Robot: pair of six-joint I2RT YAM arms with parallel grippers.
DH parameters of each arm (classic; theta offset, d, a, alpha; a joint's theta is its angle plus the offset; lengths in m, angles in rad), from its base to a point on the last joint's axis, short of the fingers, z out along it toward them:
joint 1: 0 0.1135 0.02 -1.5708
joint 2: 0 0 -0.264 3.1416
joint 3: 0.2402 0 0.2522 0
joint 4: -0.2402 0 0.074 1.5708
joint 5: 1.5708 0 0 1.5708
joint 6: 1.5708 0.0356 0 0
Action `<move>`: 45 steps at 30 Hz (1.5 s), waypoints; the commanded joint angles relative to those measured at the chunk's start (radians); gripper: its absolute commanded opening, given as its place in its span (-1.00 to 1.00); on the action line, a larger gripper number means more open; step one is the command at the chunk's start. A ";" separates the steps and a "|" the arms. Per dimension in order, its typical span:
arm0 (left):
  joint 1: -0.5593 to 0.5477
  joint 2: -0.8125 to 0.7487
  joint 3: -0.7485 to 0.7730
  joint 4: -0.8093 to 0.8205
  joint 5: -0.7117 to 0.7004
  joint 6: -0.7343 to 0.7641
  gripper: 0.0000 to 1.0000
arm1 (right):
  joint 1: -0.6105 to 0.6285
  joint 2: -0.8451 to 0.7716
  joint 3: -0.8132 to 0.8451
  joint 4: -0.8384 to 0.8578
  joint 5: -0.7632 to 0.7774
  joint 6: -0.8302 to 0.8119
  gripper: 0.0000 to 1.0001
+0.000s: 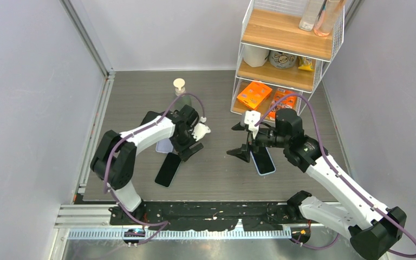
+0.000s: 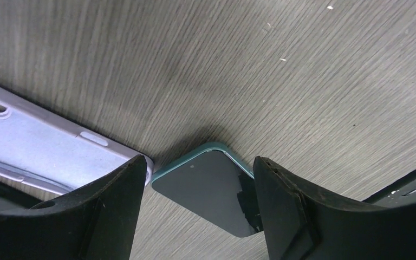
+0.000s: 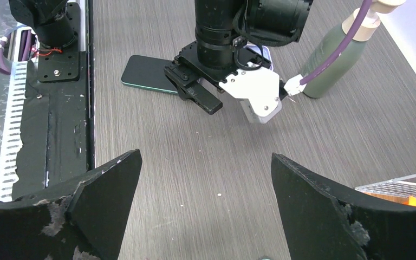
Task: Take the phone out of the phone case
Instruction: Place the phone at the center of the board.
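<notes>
By the look of it the main work is done: the phone (image 1: 168,169) lies bare, screen up, on the table (image 1: 211,181), and the lilac phone case (image 1: 164,145) lies beside it with its hollow inside facing up and nothing in it; in the left wrist view the case's corner (image 2: 38,146) sits just at 9 o'clock of the phone's teal-edged corner (image 2: 211,192), close enough that I cannot tell whether they touch.

The left gripper (image 1: 187,150) hangs low over that spot, jaws apart and holding nothing; from it the phone runs off toward 7 o'clock and the case toward 9 o'clock in the top view.

The right gripper (image 1: 241,140) is likewise spread wide and empty, facing the left one; a second handset with a blue rim (image 1: 264,161) lies at its 4 o'clock, and whether that rim is a case I cannot tell.

What seems left is little: drawing the arms clear, unless the blue-rimmed handset is also meant.
</notes>
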 commanded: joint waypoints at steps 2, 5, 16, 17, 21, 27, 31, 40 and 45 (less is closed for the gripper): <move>-0.004 0.028 0.023 -0.037 -0.010 0.057 0.48 | -0.009 -0.016 0.016 0.042 -0.026 0.007 0.91; -0.008 0.040 0.014 -0.041 -0.002 0.059 0.44 | -0.009 -0.010 0.022 0.040 -0.031 0.010 0.91; -0.012 0.087 -0.014 -0.035 -0.022 0.065 0.30 | -0.012 0.010 0.024 0.041 -0.035 0.007 0.91; -0.011 0.087 -0.017 -0.033 -0.027 0.067 0.29 | -0.013 0.010 0.023 0.044 -0.035 0.007 0.91; -0.012 0.078 -0.033 -0.033 -0.038 0.068 0.28 | -0.014 0.008 0.015 0.055 -0.038 0.009 0.91; -0.011 0.043 -0.064 -0.042 -0.047 0.068 0.23 | -0.015 0.001 0.006 0.061 -0.043 0.013 0.91; -0.011 0.012 -0.097 -0.037 -0.076 0.071 0.20 | -0.015 -0.002 -0.001 0.070 -0.046 0.013 0.91; -0.011 -0.049 -0.160 -0.007 -0.154 0.086 0.19 | -0.017 -0.007 -0.006 0.075 -0.055 0.019 0.91; -0.011 -0.088 -0.161 -0.010 -0.153 0.089 0.29 | -0.018 -0.009 -0.010 0.076 -0.056 0.019 0.91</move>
